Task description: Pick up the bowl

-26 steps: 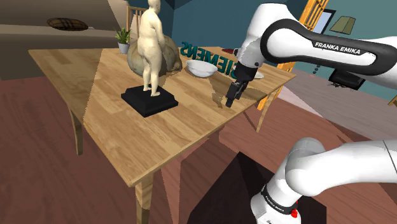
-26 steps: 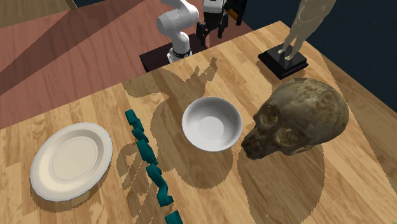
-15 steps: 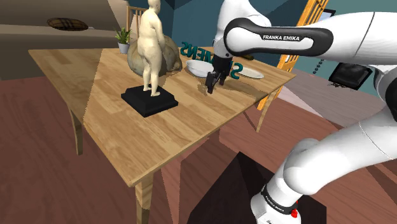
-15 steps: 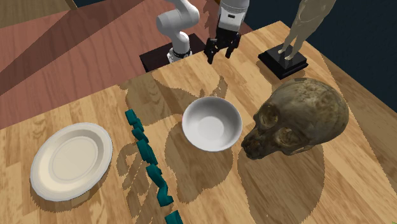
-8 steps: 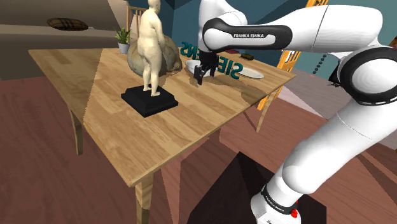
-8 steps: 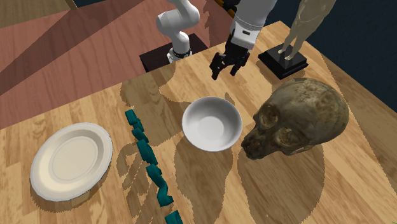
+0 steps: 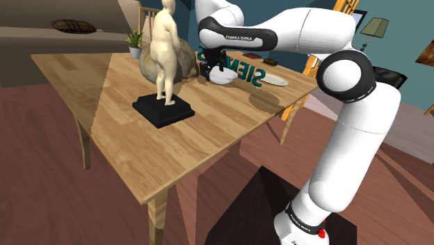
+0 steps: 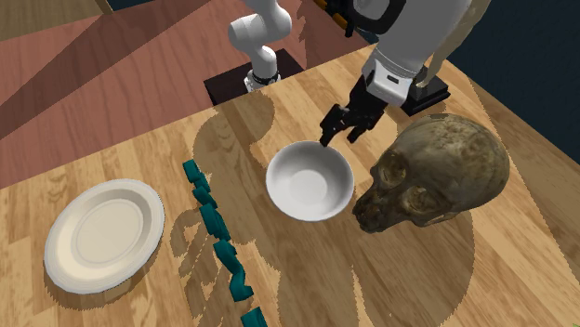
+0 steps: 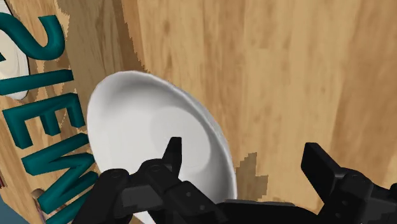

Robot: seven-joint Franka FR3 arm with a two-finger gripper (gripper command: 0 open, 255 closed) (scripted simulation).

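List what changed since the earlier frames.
The gripper swung from the table's stand-side edge over to the bowl, and its open jaws now straddle the rim; nothing is gripped yet. Bowl, skull, plate, letters and statue stayed put.

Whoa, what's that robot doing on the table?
A white arm stretches over the wooden table toward a white bowl. Its black claw is open and hangs at the bowl's rim, one finger over the inside and one outside, not gripping it yet. The bowl sits on the table between a skull and some teal letters.
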